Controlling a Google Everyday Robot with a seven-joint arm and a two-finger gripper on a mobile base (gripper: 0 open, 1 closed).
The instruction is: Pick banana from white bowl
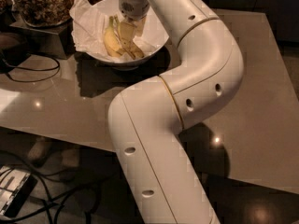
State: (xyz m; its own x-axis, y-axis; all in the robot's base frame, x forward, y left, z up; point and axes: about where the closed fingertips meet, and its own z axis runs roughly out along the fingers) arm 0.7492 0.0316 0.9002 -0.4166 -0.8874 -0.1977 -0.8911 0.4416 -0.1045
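The white bowl (159, 40) stands at the back left of the grey table, lined with crumpled white paper (88, 24). Two yellow bananas lie in it side by side. The banana (134, 52) is the right one, partly covered by my gripper (131, 31), which reaches straight down into the bowl onto it. A plumper banana (110, 42) lies just left of the gripper with its stem pointing away. My white arm bends across the middle of the view and hides part of the bowl's right rim.
A glass jar (42, 1) of brown snacks sits on a dark stand (39, 36) left of the bowl. A black cable (28, 71) loops on the table's left side. The table's front edge (56, 132) runs below, with cables on the floor.
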